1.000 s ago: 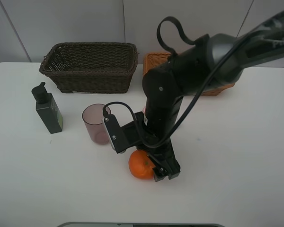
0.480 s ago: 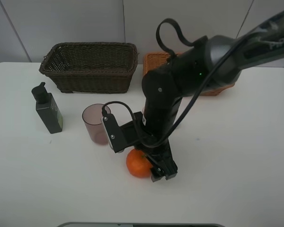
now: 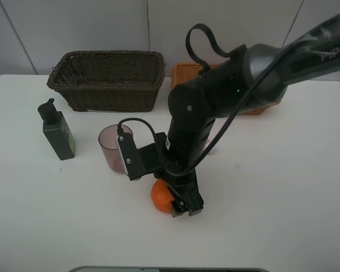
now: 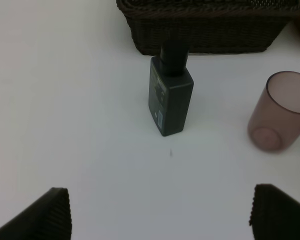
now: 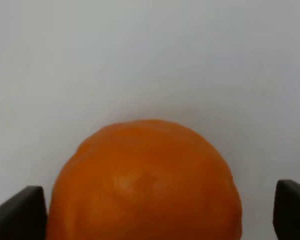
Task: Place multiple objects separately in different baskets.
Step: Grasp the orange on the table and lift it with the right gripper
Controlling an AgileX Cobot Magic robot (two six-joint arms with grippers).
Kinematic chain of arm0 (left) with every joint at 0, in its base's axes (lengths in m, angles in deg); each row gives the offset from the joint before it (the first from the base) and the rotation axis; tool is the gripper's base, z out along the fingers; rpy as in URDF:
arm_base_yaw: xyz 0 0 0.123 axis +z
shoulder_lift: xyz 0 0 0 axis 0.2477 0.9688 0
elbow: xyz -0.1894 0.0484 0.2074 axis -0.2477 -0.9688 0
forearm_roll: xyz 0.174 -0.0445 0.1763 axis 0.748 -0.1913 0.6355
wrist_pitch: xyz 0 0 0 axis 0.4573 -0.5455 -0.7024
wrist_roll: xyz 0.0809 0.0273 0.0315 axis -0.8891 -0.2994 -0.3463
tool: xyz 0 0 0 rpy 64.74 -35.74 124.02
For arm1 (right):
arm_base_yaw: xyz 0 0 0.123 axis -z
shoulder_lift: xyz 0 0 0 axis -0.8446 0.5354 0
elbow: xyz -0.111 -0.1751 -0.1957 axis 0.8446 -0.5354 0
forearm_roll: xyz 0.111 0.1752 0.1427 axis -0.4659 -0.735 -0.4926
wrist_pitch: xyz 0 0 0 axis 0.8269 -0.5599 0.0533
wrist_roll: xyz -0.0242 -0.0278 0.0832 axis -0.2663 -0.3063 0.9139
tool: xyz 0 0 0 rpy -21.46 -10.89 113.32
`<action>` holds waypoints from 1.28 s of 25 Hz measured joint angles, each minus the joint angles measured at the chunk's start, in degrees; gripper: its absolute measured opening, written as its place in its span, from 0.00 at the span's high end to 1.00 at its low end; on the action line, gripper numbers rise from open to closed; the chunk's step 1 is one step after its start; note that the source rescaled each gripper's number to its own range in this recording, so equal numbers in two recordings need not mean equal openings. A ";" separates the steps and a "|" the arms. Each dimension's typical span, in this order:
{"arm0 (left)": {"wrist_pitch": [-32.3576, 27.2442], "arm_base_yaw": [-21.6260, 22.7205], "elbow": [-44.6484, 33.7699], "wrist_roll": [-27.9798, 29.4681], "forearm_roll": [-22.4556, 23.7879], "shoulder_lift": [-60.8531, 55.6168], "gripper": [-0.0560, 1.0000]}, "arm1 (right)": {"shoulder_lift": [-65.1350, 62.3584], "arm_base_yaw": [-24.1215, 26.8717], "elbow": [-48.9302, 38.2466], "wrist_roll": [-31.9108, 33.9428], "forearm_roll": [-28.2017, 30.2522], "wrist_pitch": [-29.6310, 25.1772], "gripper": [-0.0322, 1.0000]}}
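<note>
The orange (image 3: 160, 196) lies on the white table near the front middle. My right gripper (image 3: 180, 206) reaches across and is down around it. In the right wrist view the orange (image 5: 142, 185) fills the space between the open fingers (image 5: 17, 214), unsqueezed. My left gripper (image 4: 165, 215) is open and empty, above the table in front of the dark green pump bottle (image 4: 170, 97) and the mauve cup (image 4: 280, 117). The dark brown basket (image 3: 105, 54) stands at the back left. The light orange-tan basket (image 3: 184, 71) is behind my right arm. Peach and green fruit are hidden; the pink tube shows partly just right of my right arm.
The pump bottle (image 3: 58, 133) stands upright on the left and the mauve cup (image 3: 113, 148) stands just left of my right arm. The dark basket's wall (image 4: 205, 37) is right behind the bottle. White table (image 3: 283, 192) stretches to the right.
My right gripper has shifted left and slightly toward the front, coming further around the orange. The orange has moved a little left with it. Bottle, cup and baskets have not moved.
</note>
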 joint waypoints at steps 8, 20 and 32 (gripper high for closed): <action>0.00 0.00 0.00 0.00 0.00 0.00 0.08 | 1.43 -0.05 0.00 0.00 -0.10 -0.08 0.05; 0.00 0.00 0.00 0.00 0.00 0.00 0.08 | 1.43 -0.05 0.00 0.00 -0.05 -0.44 0.60; 0.00 0.00 0.00 0.00 0.00 0.00 0.08 | 1.43 -0.05 0.00 0.00 -0.05 -0.74 0.60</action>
